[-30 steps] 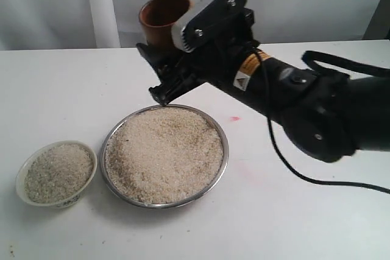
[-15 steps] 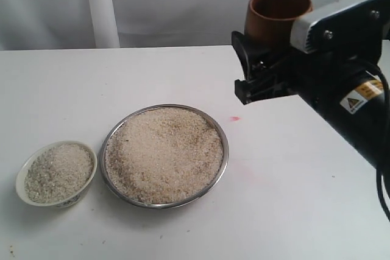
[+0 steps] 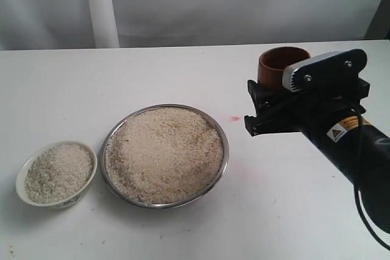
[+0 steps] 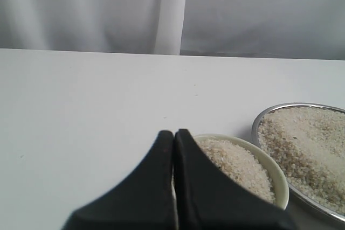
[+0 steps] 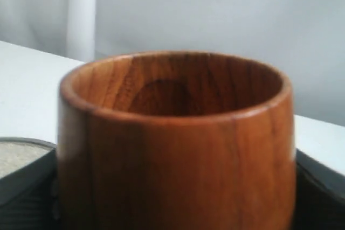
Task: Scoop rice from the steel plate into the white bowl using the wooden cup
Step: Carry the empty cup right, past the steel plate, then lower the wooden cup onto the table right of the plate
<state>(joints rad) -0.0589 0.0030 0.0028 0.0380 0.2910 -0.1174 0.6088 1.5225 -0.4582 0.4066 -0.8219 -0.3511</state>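
The steel plate [image 3: 225, 144] lies mid-table, heaped with rice [image 3: 163, 150]. Left of it, close beside its rim, stands the white bowl [image 3: 20, 181], nearly full of rice [image 3: 58, 172]. My right gripper [image 3: 268, 98] is to the right of the plate, shut on the upright wooden cup [image 3: 282, 64]; the right wrist view shows the cup [image 5: 178, 133] with nothing inside. The arm hides the cup's base. My left gripper [image 4: 173, 134] is shut with nothing in it, just before the bowl [image 4: 274, 169], with the plate [image 4: 260, 124] beyond.
A white post [image 3: 100, 7] rises at the back against a pale curtain. A small pink mark [image 3: 234, 118] is on the white table right of the plate. A black cable [image 3: 365, 217] hangs from the right arm.
The right arm has carried the wooden cup from over the plate's far rim to the right, then down to a lower spot right of the plate. Plate and bowl have not moved.
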